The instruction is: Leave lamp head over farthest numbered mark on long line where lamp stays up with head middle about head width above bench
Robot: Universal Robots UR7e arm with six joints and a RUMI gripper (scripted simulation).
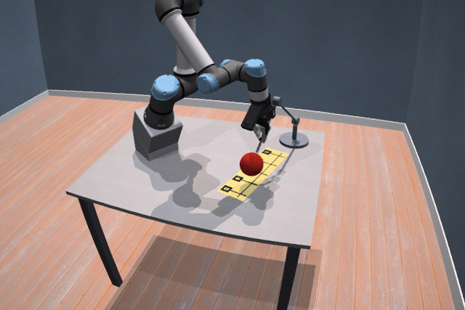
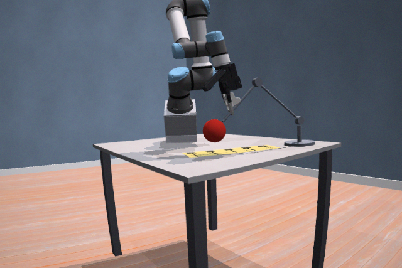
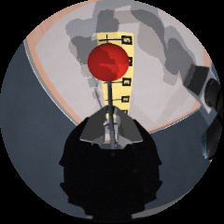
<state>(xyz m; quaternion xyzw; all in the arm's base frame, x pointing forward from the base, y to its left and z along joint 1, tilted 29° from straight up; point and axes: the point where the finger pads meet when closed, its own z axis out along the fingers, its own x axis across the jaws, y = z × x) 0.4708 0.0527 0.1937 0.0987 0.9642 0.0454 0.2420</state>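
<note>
- gripper (image 2: pixel 230 107) is clamped tight on the lamp's thin rod (image 2: pixel 239 99)
- red lamp head (image 1: pixel 251 162) hangs above the yellow marked strip (image 1: pixel 275 159), roughly mid-strip, clear of the table (image 1: pixel 112 175)

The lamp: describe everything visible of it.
The lamp is a thin dark grey jointed stand with a glossy red ball head. Its round flat base sits on the grey table just past one end of the yellow marked strip. A short post rises to a joint, one rod slants up to an elbow, another slants down to the head. The gripper is shut on that lower rod. The head hangs above the strip, off the table.
</note>
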